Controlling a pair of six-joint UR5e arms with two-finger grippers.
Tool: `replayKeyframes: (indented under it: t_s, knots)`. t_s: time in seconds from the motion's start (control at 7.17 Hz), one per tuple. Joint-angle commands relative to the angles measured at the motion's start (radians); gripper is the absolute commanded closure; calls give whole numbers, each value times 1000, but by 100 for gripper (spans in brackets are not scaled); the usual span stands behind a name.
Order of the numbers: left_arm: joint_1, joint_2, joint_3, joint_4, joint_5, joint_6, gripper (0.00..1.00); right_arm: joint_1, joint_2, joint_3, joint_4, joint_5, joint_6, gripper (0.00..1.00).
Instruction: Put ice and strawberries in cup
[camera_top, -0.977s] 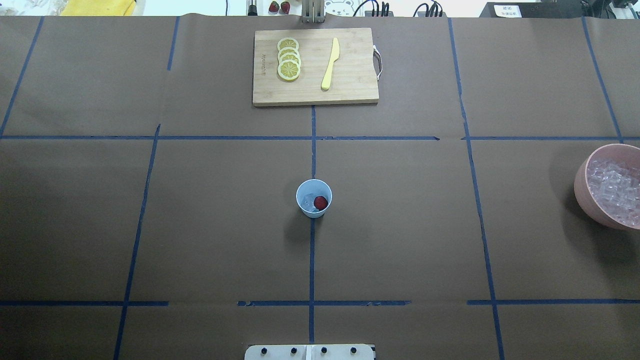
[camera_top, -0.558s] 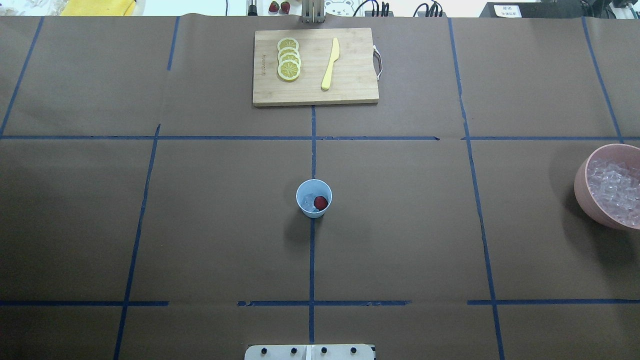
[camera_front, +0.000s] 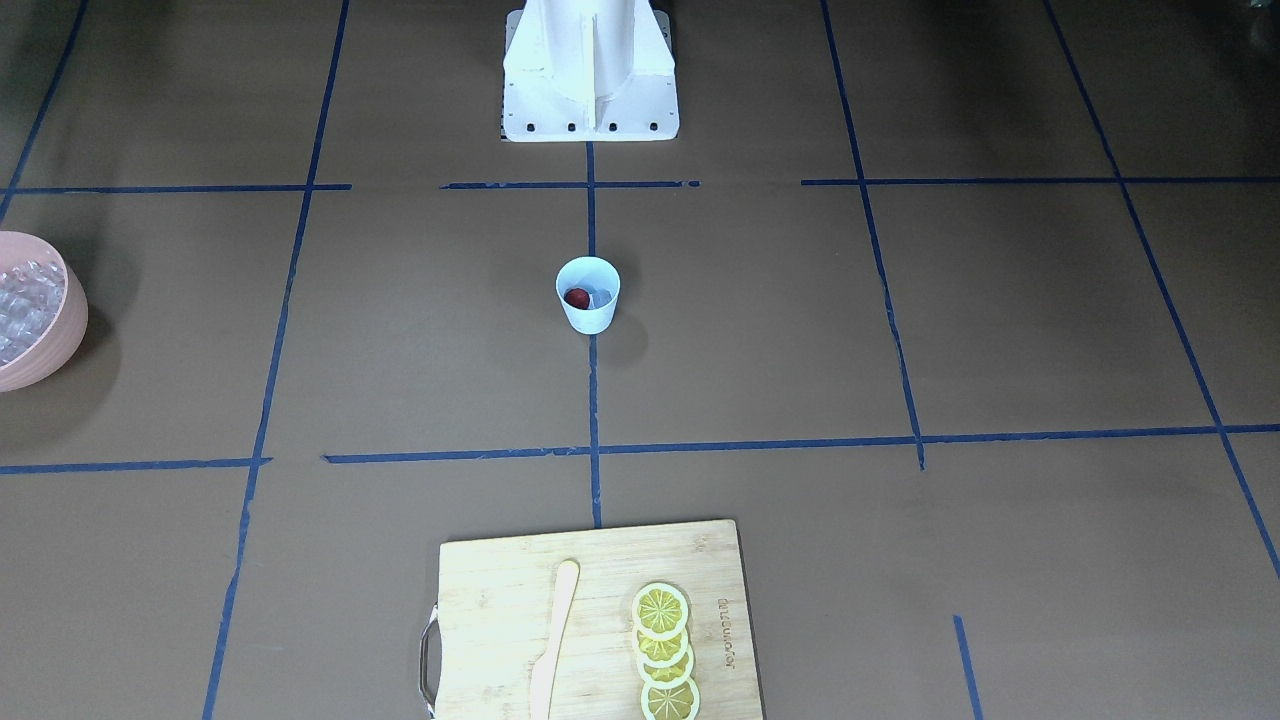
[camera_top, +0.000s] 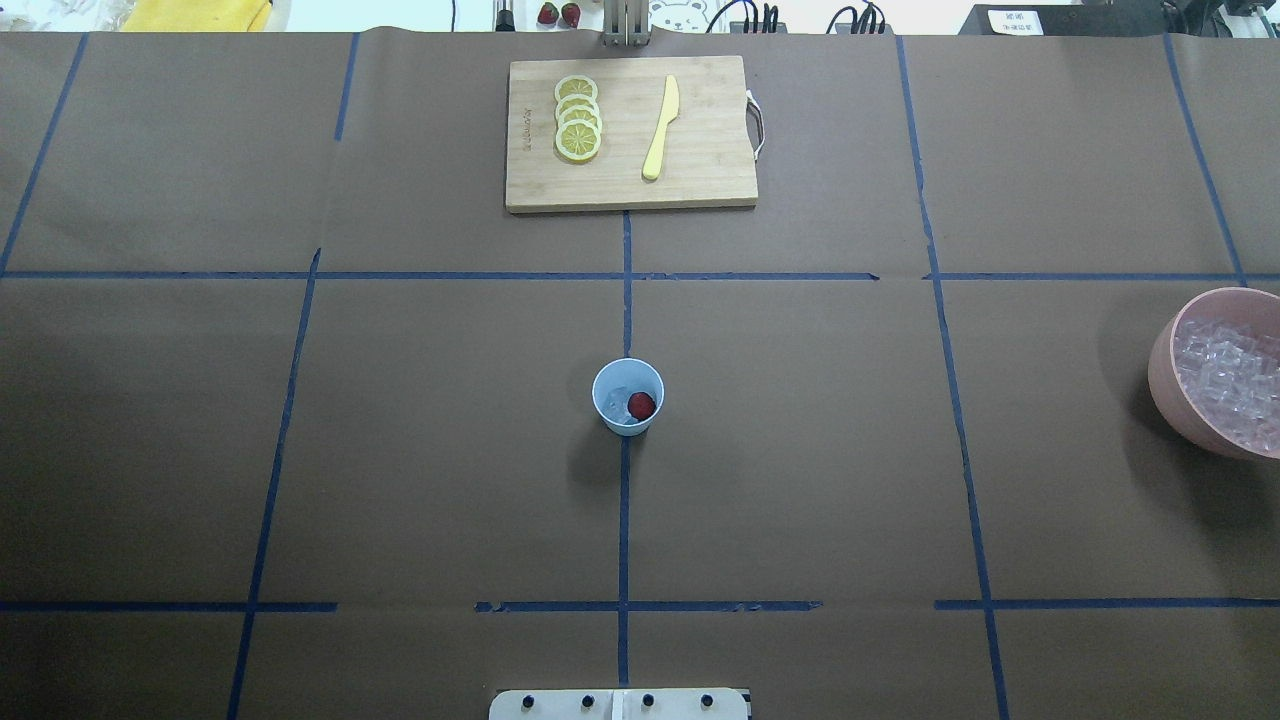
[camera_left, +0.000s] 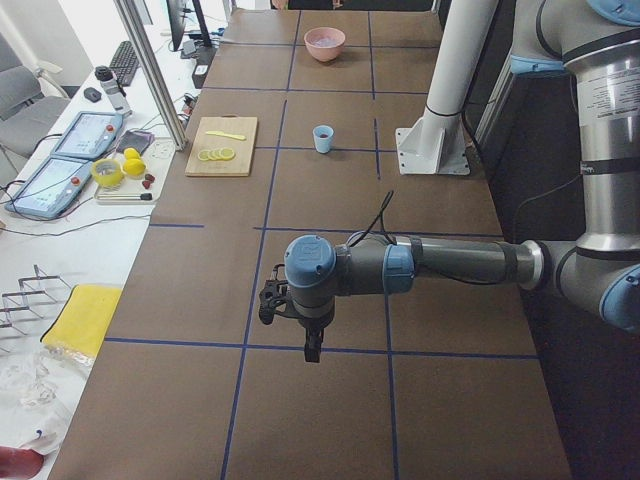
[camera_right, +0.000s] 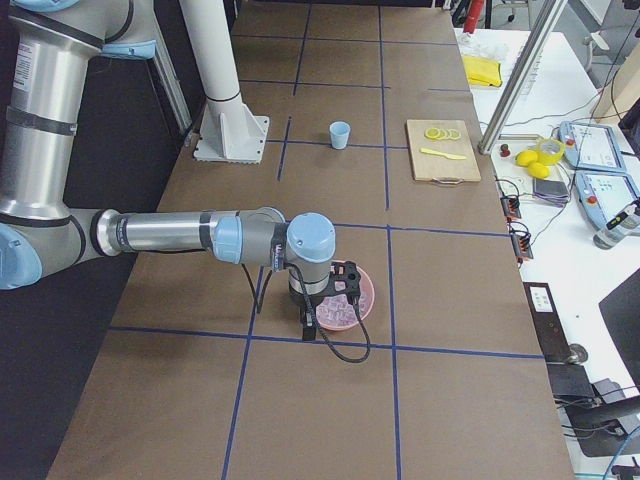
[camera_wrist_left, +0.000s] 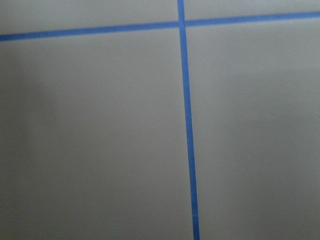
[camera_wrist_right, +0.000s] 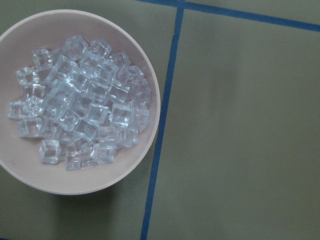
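The light-blue cup (camera_top: 628, 396) stands upright at the table's middle on a blue tape line; it also shows in the front view (camera_front: 588, 293). Inside it lie one dark-red strawberry (camera_top: 641, 405) and some clear ice (camera_top: 617, 397). More ice cubes (camera_wrist_right: 85, 105) fill the pink bowl (camera_wrist_right: 156, 95) right under my right wrist camera. My right gripper (camera_right: 309, 323) hangs over that bowl's edge; I cannot tell if it is open or shut. My left gripper (camera_left: 312, 352) hangs over bare table far from the cup; I cannot tell its state either.
The pink bowl (camera_top: 1160, 345) sits at the table's right edge. A wooden cutting board (camera_top: 710, 160) at the far middle holds lemon slices (camera_top: 578, 118) and a yellow knife (camera_top: 660, 128). The white robot base (camera_front: 590, 70) stands in front of the cup.
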Motion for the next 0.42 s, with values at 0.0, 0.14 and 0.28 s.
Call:
replayKeyframes:
  t_s: [0.0, 0.14, 0.28]
  knots:
    - [0, -1, 2, -13, 3, -6, 0, 1, -4, -1, -1, 3, 3, 0]
    - [0, -1, -4, -12, 3, -6, 0, 1, -6, -1, -1, 4, 3, 0]
    - [1, -1, -6, -10, 5, -8, 0, 1, -6, 1, -1, 6, 2, 0]
